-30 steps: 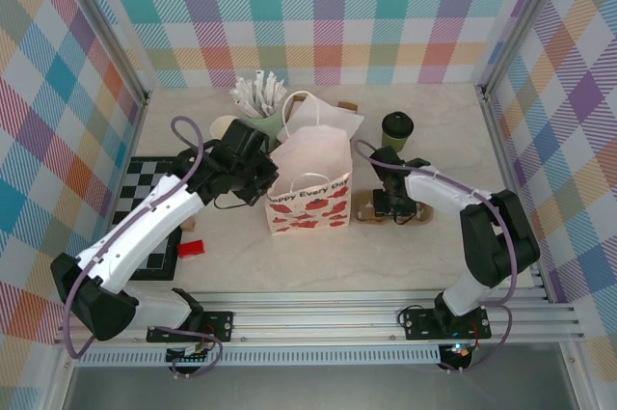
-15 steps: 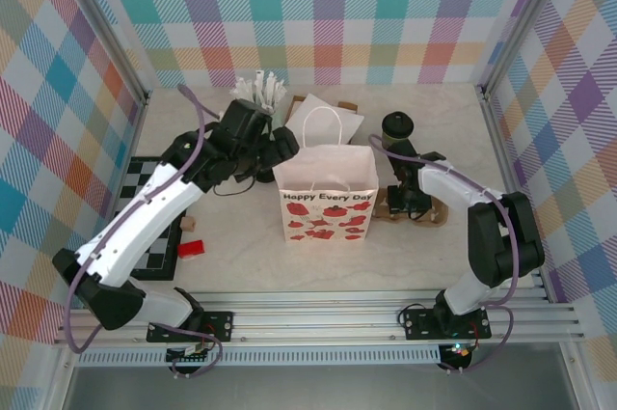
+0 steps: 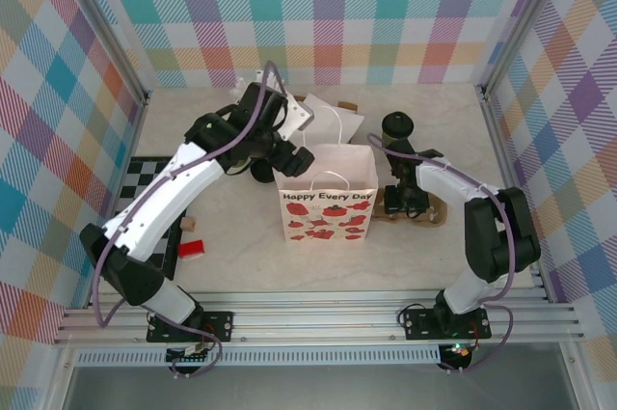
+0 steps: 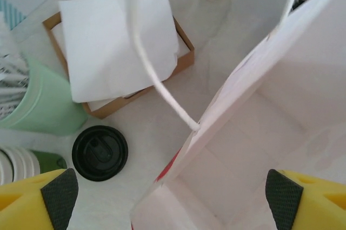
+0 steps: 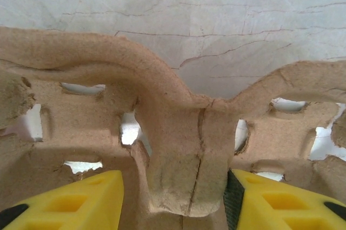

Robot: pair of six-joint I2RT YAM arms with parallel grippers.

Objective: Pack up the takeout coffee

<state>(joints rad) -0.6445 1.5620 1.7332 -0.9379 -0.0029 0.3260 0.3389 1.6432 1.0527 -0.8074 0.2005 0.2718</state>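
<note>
The takeout coffee (image 3: pixel 397 126), a green cup with a black lid, stands upright at the back right of the table. A white paper bag (image 3: pixel 326 209) with red prints stands open mid-table. My left gripper (image 3: pixel 292 151) hovers over its back-left rim, open wide. In the left wrist view the bag's rim (image 4: pixel 227 100) runs between its spread fingertips (image 4: pixel 59 192). My right gripper (image 3: pixel 403 200) is down on a brown pulp cup carrier (image 3: pixel 432 213) right of the bag. Its jaws stand open astride the carrier's centre post (image 5: pixel 186 159), with the right pad (image 5: pixel 233 197) against it.
Behind the bag sit a napkin box (image 4: pixel 116 40), a loose black lid (image 4: pixel 100 152), a mint holder of sachets (image 4: pixel 32 108) and a stack of lidless cups (image 4: pixel 21 162). A chessboard (image 3: pixel 145 200) and a red block (image 3: pixel 191 249) lie at the left.
The bag shifted a little to the right and turned squarer to the front. My left gripper let go of its edge, opened wide and rose to the back-left rim. The right jaws widened on the carrier.
</note>
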